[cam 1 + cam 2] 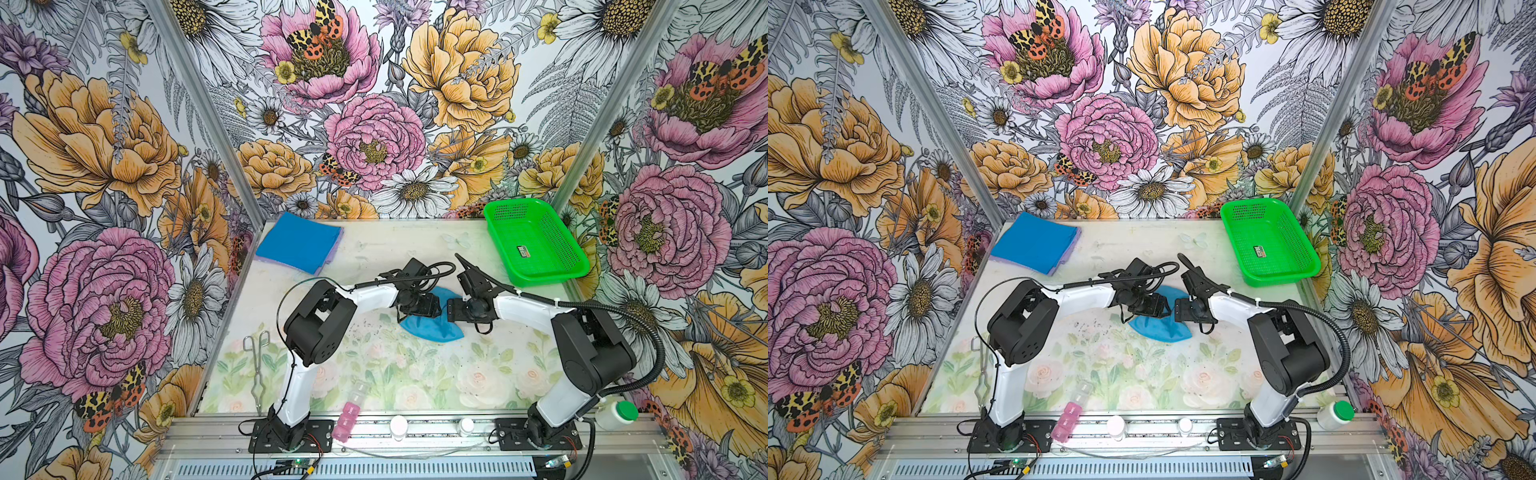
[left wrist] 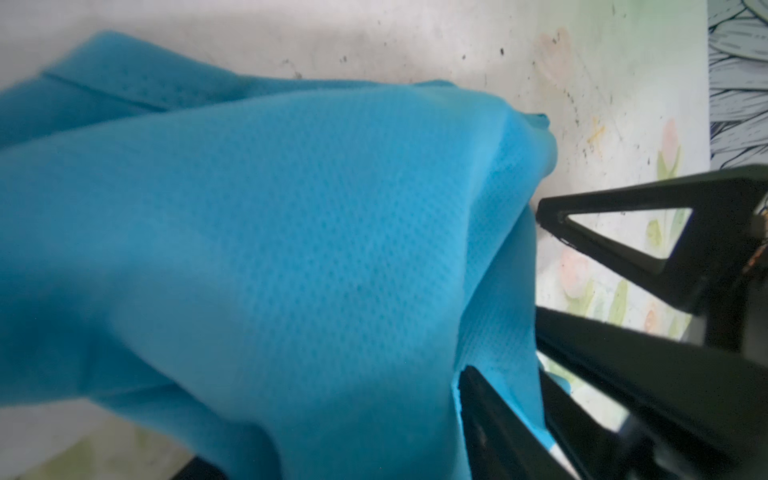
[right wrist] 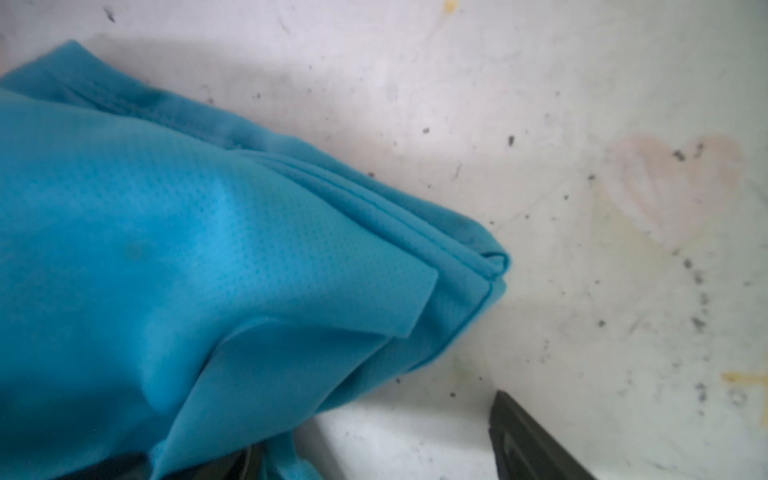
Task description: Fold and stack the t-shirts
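A crumpled teal-blue t-shirt (image 1: 432,322) (image 1: 1160,326) lies mid-table between both grippers. My left gripper (image 1: 422,307) (image 2: 340,457) points down into it. Its fingers stand apart and the cloth (image 2: 291,232) bulges between them, hiding one finger. My right gripper (image 1: 455,311) (image 3: 382,453) faces it from the right, open. One of its fingers (image 3: 532,440) is bare over the table, and the shirt's edge (image 3: 208,270) drapes over the other. Folded t-shirts (image 1: 299,243) (image 1: 1036,243), blue on top of lavender, are stacked at the far left corner.
A green mesh basket (image 1: 536,243) stands at the far right. Metal tongs (image 1: 255,365) lie near the left edge. A pink pill box (image 1: 347,419), two small white bottles (image 1: 398,427) and a green-capped bottle (image 1: 615,414) sit along the front rail.
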Controlling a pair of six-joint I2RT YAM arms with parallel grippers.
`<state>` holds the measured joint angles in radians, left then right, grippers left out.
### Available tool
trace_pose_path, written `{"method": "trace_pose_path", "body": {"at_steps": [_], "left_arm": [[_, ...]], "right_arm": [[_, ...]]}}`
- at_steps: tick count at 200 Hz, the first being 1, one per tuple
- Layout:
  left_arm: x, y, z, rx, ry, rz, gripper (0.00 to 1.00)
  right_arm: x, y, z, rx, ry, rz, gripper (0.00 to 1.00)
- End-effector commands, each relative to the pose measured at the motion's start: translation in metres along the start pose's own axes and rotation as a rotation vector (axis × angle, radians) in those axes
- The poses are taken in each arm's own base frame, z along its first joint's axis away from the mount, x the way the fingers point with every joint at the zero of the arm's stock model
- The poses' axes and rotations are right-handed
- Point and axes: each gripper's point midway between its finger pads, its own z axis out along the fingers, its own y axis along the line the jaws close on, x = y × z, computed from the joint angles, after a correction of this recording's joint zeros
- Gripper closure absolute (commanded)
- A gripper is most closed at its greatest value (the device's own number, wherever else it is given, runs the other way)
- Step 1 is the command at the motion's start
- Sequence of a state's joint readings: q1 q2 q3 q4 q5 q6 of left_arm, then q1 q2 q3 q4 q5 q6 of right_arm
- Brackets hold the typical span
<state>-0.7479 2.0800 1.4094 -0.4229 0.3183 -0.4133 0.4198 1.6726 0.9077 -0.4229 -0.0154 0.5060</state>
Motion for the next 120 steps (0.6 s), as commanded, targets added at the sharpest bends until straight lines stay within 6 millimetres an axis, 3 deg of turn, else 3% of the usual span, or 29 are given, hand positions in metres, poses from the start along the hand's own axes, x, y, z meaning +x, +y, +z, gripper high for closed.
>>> {"method": "trace_pose_path", "body": {"at_steps": [1,17,44,56,71,120], "left_arm": [[0.085,0.044,0.040,-0.174,0.256,-0.083,0.43],[0.087,0.041,0.044,-0.179,0.260,-0.079,0.51],[0.092,0.047,0.049,-0.223,0.268,-0.084,0.84],[0.094,0.053,0.048,-0.257,0.271,-0.081,0.94],[0.091,0.061,0.044,-0.297,0.259,-0.069,1.00],[0.052,0.073,0.005,-0.370,0.158,0.055,1.00]], "right_arm": [[0.037,0.009,0.021,-0.070,0.125,0.012,0.14],[0.039,0.008,0.024,-0.072,0.129,0.015,0.14],[0.038,0.007,0.022,-0.070,0.121,0.017,0.14],[0.036,0.007,0.020,-0.074,0.113,0.018,0.14],[0.034,0.007,0.017,-0.080,0.104,0.021,0.14],[0.013,-0.012,-0.013,-0.112,0.015,0.075,0.14]]}}
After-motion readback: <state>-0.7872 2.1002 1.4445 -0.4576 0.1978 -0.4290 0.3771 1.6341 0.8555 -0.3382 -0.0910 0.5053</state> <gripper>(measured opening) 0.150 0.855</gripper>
